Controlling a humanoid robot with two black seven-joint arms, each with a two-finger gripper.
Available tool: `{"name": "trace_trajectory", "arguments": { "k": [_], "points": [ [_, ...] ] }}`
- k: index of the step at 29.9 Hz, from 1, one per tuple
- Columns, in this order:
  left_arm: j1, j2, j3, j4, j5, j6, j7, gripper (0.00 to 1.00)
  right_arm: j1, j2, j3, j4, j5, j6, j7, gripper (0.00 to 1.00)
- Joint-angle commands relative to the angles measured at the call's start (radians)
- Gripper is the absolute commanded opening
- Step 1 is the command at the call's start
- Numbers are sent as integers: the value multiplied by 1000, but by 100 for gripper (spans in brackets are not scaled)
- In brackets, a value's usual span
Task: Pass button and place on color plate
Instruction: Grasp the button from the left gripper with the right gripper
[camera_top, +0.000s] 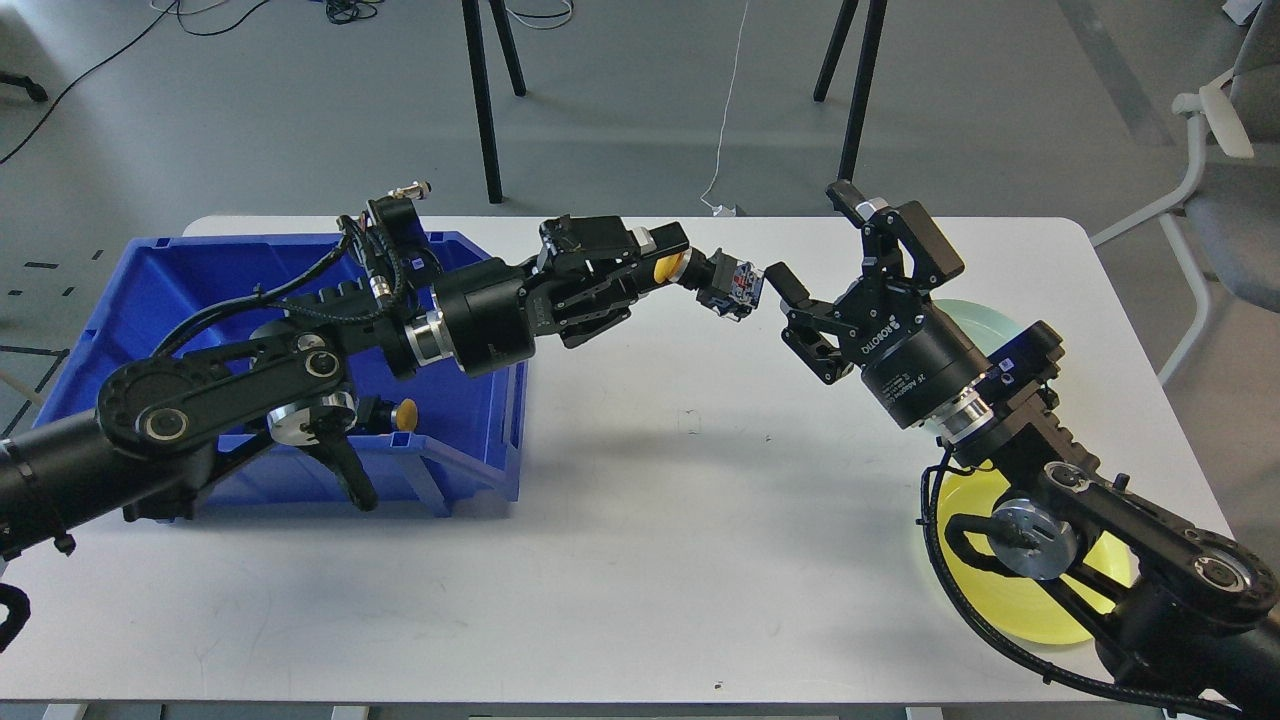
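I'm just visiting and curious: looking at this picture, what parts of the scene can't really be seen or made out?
Head view only:
- Yellow plate: largely covered by the right arm.
- Pale green plate: only a sliver shows behind the right gripper.
- Blue bin: most of its inside hidden by the left arm; one yellow-capped button peeks out.
- Held button: its body sticks out past the left gripper fingers; details too small.
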Motion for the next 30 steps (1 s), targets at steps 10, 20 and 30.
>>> {"name": "trace_trajectory", "arguments": {
  "k": [10,20,30],
  "points": [
    [66,-6,-95,5,1,-11,0,23,-22,32,-35,27,-56,2,0,99],
    [66,-6,-95,8,3,-11,0,23,15,91,-44,-19,-59,-1,0,99],
    [66,-6,-95,8,3,-11,0,23,35,146,-55,-47,-48,-6,0,99]
  ]
}}
